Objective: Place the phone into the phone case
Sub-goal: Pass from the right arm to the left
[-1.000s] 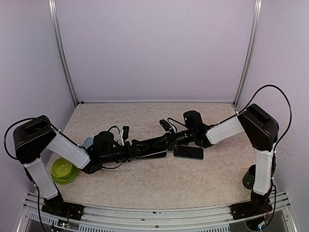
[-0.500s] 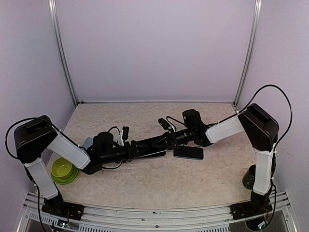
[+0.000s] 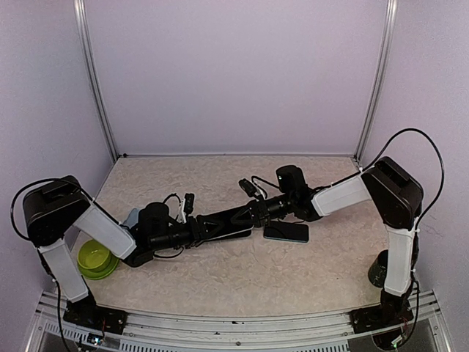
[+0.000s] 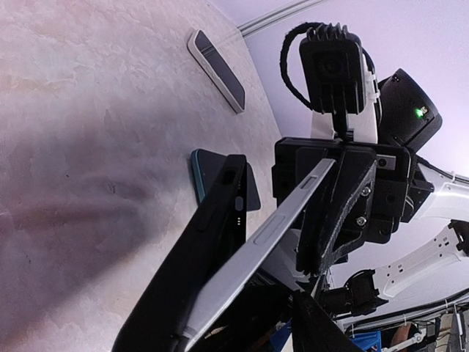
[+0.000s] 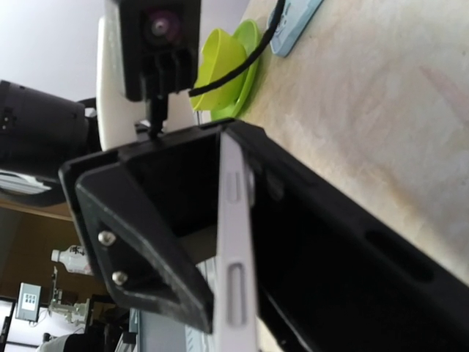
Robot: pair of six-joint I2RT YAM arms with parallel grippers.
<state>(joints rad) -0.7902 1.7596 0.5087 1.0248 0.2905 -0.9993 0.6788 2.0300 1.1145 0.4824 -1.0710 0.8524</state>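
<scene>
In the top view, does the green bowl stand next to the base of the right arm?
No, the green bowl sits on the left side, close beside the left arm.

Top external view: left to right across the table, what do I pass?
Green bowl → light blue case → black case → teal-edged phone lying flat → dark cup.

Soft even light, wrist views blurred (close-up)
</scene>
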